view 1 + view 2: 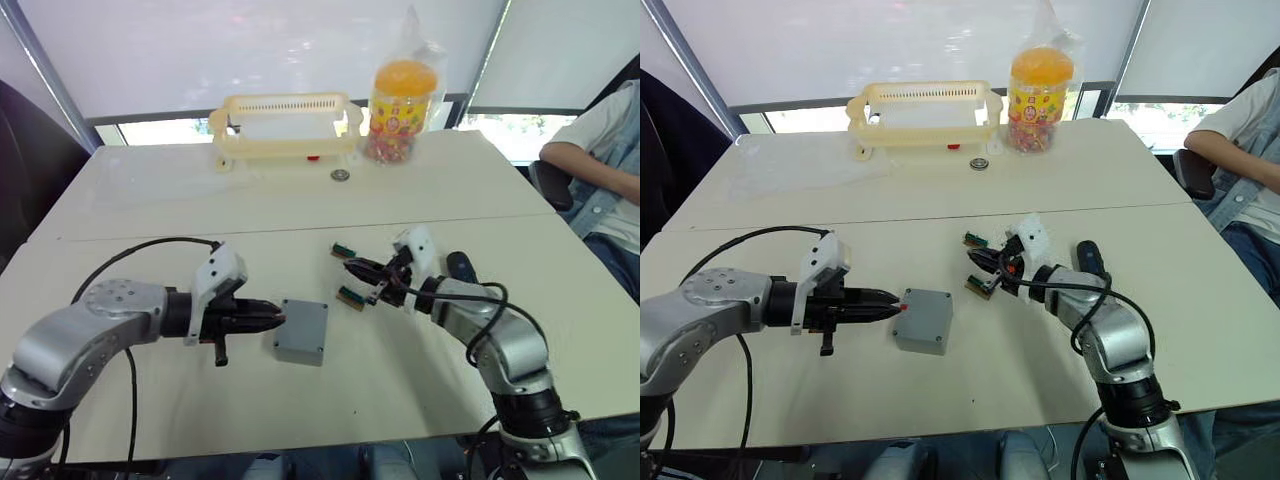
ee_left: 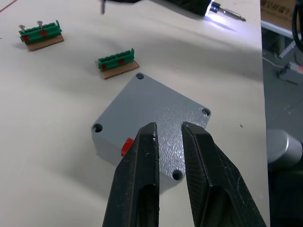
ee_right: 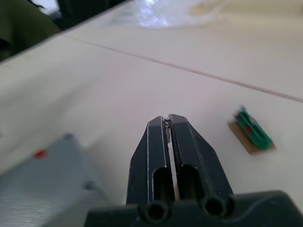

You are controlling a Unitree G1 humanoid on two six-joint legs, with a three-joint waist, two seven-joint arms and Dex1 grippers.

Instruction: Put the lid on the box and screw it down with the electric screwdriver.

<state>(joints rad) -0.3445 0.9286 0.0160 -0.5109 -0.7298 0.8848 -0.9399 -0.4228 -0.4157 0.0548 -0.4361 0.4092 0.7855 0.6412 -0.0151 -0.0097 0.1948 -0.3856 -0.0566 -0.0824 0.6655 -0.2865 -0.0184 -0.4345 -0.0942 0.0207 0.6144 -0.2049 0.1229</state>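
Note:
The grey box (image 1: pixel 300 331) sits on the table's near middle, a red mark (image 2: pixel 126 146) at the left edge of its top. The lid (image 2: pixel 156 106) lies flat on top of it, with screw holes at its corners. My left gripper (image 1: pixel 279 320) hovers at the box's left edge, its fingers (image 2: pixel 147 142) a narrow gap apart and holding nothing. To the right of the box my right gripper (image 1: pixel 353 268) is shut on a small metal screw (image 3: pixel 165 121) at its fingertips. The black electric screwdriver (image 1: pixel 458 264) lies on the table behind my right arm.
Two green-and-tan blocks (image 1: pixel 344 250) (image 1: pixel 351 296) lie beside my right gripper. A pale yellow basket (image 1: pixel 285 125), a candy jar (image 1: pixel 402 100) and a small round metal piece (image 1: pixel 340 175) stand at the far edge. A seated person (image 1: pixel 600 170) is at the right.

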